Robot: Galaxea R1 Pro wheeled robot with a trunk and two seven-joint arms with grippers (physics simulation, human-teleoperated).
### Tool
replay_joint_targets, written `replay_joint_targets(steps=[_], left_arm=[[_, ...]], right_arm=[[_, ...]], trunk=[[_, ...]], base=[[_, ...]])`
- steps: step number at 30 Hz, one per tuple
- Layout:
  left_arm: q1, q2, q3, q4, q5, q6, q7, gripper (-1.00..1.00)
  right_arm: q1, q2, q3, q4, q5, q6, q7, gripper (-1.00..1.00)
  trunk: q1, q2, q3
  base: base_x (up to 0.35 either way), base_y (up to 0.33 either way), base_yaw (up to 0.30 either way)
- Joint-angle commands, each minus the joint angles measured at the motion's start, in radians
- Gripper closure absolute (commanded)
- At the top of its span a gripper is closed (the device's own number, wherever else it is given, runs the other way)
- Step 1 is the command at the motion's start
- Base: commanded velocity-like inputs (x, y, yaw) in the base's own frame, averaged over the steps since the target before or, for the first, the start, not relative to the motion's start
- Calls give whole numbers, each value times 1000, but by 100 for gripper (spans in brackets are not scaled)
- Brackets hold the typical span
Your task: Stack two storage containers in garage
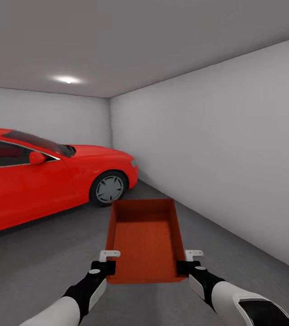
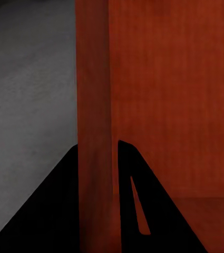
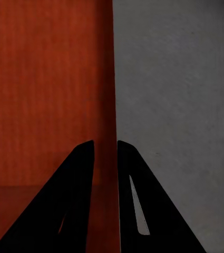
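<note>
In the garage, a red car [image 1: 45, 181] stands along the left side, its front wheel [image 1: 109, 189] just beyond the far left corner of the storage container [image 1: 145, 240]. Between the car and the white right wall [image 1: 226, 149] runs an open strip of grey concrete floor [image 1: 36, 267], widest in the foreground and narrowing toward the far corner where the right wall meets the back wall [image 1: 45, 115]. A ceiling light [image 1: 67, 79] glows above the car.

The left arm reaches forward from the lower left of the head view, forearm angled inward, and its left tool [image 1: 108, 266] pinches the near left corner of the orange-red container. In the left wrist view the two dark fingers [image 2: 54, 211] straddle the container's side wall [image 2: 93, 105], one outside and one inside, closed against it.

The container is held in the air in front of the robot, above the floor, long axis pointing away, open top up, interior empty.

The right arm mirrors the left from the lower right, and the right tool [image 1: 183, 266] clamps the near right corner. In the right wrist view its fingers [image 3: 64, 211] sit either side of the thin side wall [image 3: 113, 79], closed on it, with the floor beyond.

No writing or labels can be read on the container or the car.
</note>
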State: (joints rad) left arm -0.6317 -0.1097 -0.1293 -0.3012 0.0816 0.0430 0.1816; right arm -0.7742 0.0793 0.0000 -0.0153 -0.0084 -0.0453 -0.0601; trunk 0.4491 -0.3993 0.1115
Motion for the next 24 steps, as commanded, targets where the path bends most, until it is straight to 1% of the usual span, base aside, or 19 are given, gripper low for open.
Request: replay_joint_targets(steps=[1, 18, 24], left_arm=[[0, 2, 14, -4, -8, 6, 21, 100], [0, 1, 13, -8, -8, 3, 21, 100], [0, 1, 13, -12, -7, 2, 21, 100]], right_arm=[[0, -3, -24, 2, -5, -4, -38, 100], [0, -4, -24, 2, -5, -5, -38, 100], [-1, -3, -24, 2, -5, -3, -38, 100]], trunk=[[1, -1, -1], [1, -1, -15], [1, -1, -16]], base=[[322, 13, -252], [322, 75, -251], [252, 30, -233]])
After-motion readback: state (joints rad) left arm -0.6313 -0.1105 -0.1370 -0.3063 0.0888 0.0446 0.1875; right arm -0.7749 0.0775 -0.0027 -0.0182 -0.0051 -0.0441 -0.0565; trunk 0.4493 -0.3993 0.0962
